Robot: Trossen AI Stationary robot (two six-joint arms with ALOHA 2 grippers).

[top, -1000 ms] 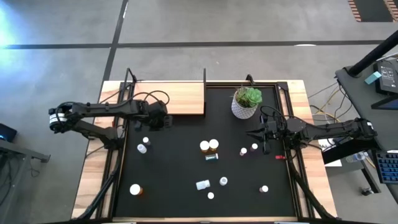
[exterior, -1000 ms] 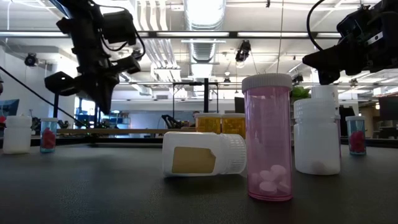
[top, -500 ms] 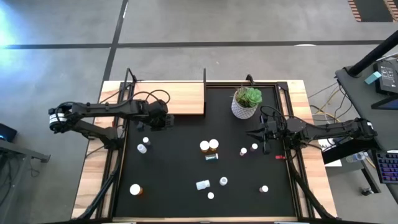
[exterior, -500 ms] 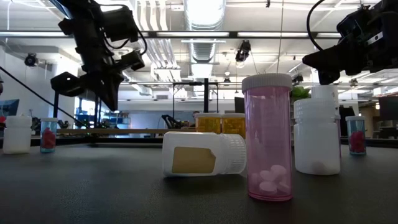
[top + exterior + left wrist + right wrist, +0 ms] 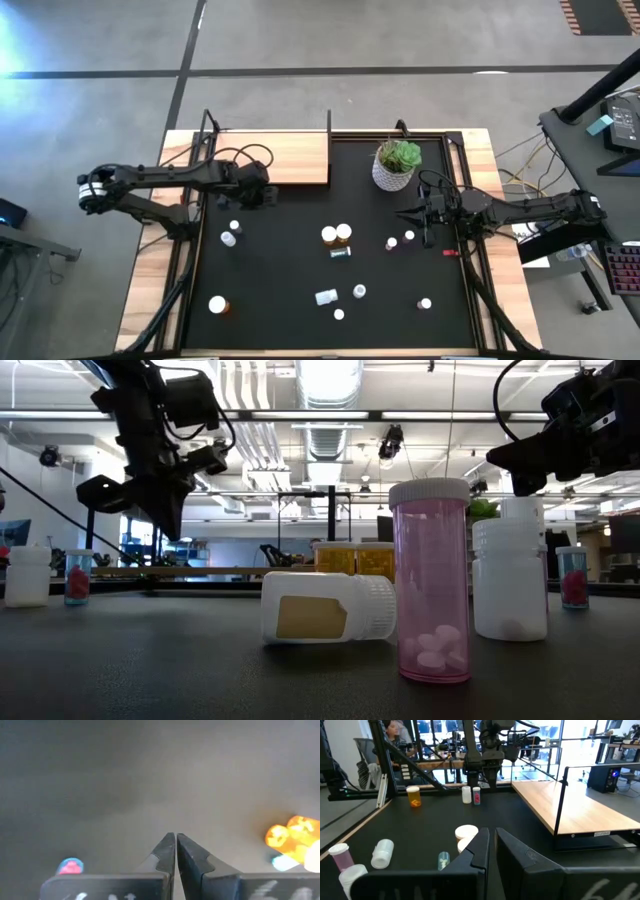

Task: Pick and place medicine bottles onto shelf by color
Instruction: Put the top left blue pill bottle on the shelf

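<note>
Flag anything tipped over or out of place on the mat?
One white bottle lies on its side near the mat's front centre; a small teal-capped bottle below the orange pair looks toppled too. The shelf holds no bottles yet. A small red object sits by the right gripper.

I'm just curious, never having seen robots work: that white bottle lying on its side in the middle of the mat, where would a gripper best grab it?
Probably from straight above, fingers across the round body of the toppled white bottle, since its cap points sideways.
</note>
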